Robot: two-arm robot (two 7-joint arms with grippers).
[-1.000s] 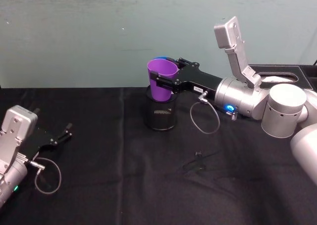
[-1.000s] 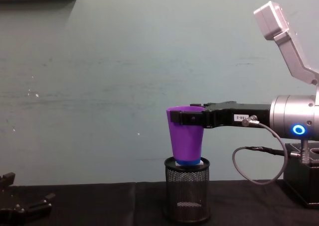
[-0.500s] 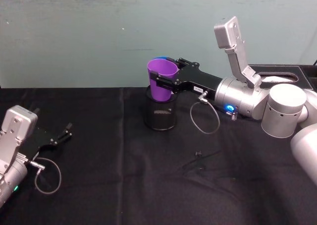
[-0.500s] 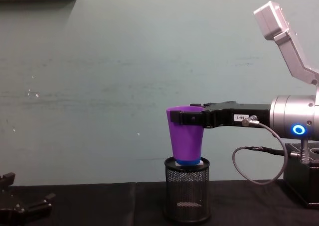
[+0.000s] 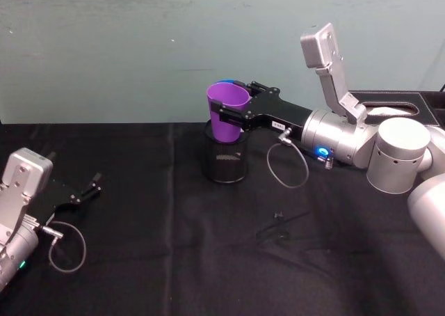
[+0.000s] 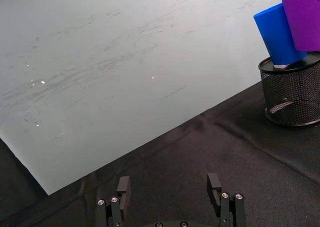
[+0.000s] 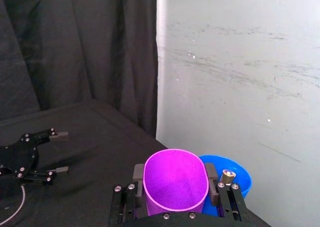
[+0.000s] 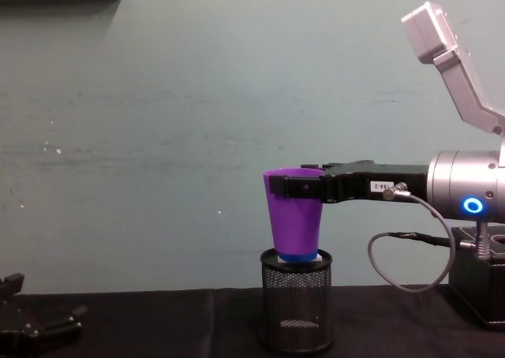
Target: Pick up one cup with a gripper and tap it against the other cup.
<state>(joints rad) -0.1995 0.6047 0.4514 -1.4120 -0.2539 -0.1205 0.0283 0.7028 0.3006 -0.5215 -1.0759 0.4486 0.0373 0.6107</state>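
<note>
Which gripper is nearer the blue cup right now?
Right. The right gripper, shut on the purple cup, is right beside the blue cup; the left gripper lies open far off to the left.

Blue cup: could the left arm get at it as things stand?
Probably yes: the left gripper is open, bare cloth lies between, and the blue cup shows it an exposed side, though the purple cup in the right gripper crowds it.

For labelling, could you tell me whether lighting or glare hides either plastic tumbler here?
Head view: even light, no glare; the purple plastic tumbler, in the right gripper, hides the blue plastic tumbler except its rim. Chest view: blue is a band above the black wire-mesh holder. Left wrist view: both are brightly lit; the left gripper is dark on black cloth.
</note>
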